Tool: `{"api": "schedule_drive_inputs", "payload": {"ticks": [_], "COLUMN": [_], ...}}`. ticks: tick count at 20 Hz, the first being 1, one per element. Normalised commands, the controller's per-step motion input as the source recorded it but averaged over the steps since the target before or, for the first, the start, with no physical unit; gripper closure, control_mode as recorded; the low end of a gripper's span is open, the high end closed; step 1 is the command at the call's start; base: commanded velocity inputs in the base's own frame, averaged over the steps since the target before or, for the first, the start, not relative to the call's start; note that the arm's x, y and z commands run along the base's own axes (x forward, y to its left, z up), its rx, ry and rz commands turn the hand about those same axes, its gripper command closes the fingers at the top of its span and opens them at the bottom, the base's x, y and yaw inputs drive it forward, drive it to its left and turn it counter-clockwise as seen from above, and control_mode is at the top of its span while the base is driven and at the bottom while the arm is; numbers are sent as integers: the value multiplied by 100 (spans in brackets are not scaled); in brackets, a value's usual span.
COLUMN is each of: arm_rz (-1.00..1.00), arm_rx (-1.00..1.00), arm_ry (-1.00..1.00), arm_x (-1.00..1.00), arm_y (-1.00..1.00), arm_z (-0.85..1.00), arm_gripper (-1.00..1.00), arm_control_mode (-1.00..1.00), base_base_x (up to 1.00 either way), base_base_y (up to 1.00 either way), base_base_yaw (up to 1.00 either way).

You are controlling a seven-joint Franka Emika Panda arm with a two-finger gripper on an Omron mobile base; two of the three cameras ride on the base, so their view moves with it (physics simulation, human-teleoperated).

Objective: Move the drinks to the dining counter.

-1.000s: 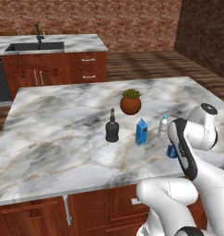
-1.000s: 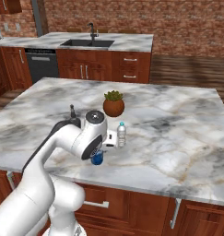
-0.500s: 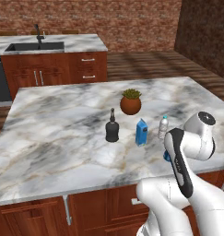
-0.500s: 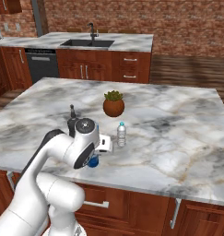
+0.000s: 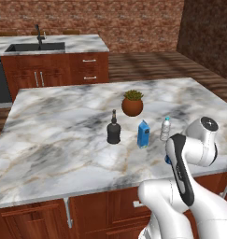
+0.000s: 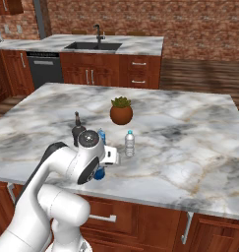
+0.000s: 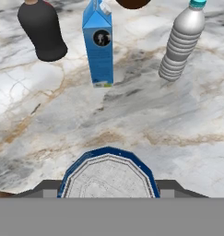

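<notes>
The blue-and-white can (image 7: 109,177) sits between my gripper's (image 7: 109,188) jaws, which are shut on it; its round top shows at the bottom of the hand view. A sliver of the can (image 5: 167,160) (image 6: 99,173) peeks from under the hand near the island's front edge. Beyond it on the island stand the black bottle (image 5: 113,133) (image 7: 39,32), the blue carton (image 5: 143,134) (image 7: 99,46) and the clear water bottle (image 5: 166,129) (image 7: 181,41). The dining counter (image 5: 82,44) (image 6: 140,44) with its black sink (image 5: 35,47) lies across the floor behind the island.
A terracotta pot with a green plant (image 5: 132,104) (image 6: 121,112) stands just behind the drinks. The marble island top (image 5: 54,135) stretches wide to the left. Wood floor runs between the island and the far counter, and a dishwasher (image 6: 44,71) sits in that counter's base.
The hand has drawn back from the row of drinks toward the island's near edge and sunk lower, carrying the can with it. The other drinks have not moved.
</notes>
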Motion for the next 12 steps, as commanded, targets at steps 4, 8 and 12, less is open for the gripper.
{"api": "schedule_drive_inputs", "payload": {"ticks": [4,8,12], "arm_rz": [0,0,0], "arm_rx": [0,0,0], "arm_ry": [0,0,0], "arm_x": [0,0,0], "arm_y": [0,0,0], "arm_z": [0,0,0], "arm_gripper": [100,100,100], "arm_control_mode": [100,100,100], "base_base_x": [0,-18,-38], "base_base_y": [0,0,0], "base_base_yaw": [0,0,0]}}
